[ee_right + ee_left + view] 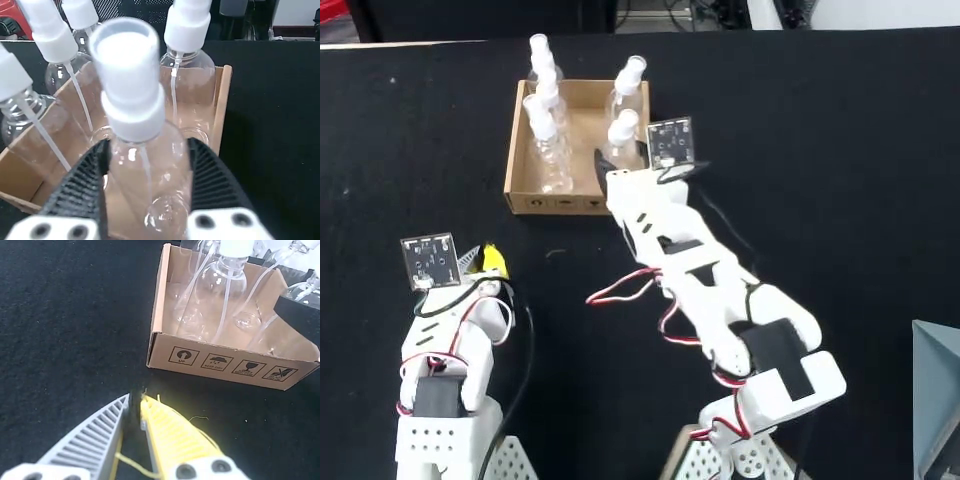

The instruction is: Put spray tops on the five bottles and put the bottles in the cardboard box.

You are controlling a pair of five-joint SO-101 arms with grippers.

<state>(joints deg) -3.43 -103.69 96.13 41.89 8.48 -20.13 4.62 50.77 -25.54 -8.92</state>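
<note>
Covering almost the whole high view, the black worktop [840,150] carries everything. The right arm [700,290] is the next largest thing. It stretches from the lower right of the frame to the upper middle, so that the right jaws stand over the near right corner of the cardboard box [516,160]. The left arm [450,350] sits folded at the lower left, well apart from the box. The left jaws, one grey and one yellow, are closed tip to tip with nothing between them. I judge this arm stands back to leave the way free.

The box is in the upper middle of the frame with its open side up, so bottles can enter from above. Four other bottles [552,150] stand upright inside, each with a white top: three along the left wall and one at the far right. The fifth bottle [145,175] is in the near right corner. The right jaws grip its clear body from both sides, below the neck, probably to hold it upright during the lowering. Whether it rests on the box floor I cannot tell. Its spray top [127,75] is on, with the thin tube hanging inside. In my judgement only the release remains.
</note>
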